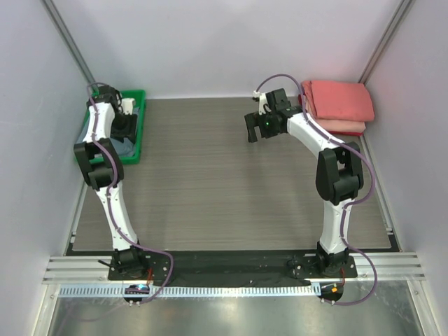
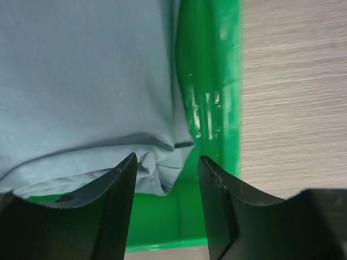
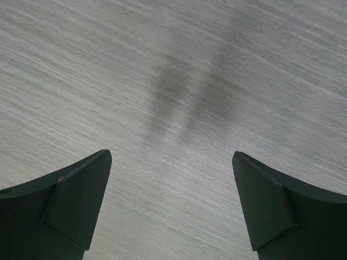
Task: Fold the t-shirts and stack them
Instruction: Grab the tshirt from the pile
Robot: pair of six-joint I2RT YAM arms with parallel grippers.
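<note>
A dusty blue-grey t-shirt [image 2: 81, 81] lies crumpled inside the green tray [image 2: 214, 81] at the table's far left. My left gripper [image 2: 167, 157] reaches down into that tray [image 1: 142, 119], its jaws partly drawn in but still apart. A loose fold at the shirt's edge sits between the fingertips [image 2: 122, 179], and no pinch shows. Coral-red t-shirts [image 1: 339, 103] rest folded in a flat stack at the far right corner. My right gripper [image 1: 252, 131] hovers left of that stack, wide open over bare table [image 3: 172, 154], holding nothing.
The grey wood-grain table [image 1: 224, 182] spreads between the two arms. White walls close in the left, right and back sides. The tray's right rim [image 2: 233, 108] borders the tabletop.
</note>
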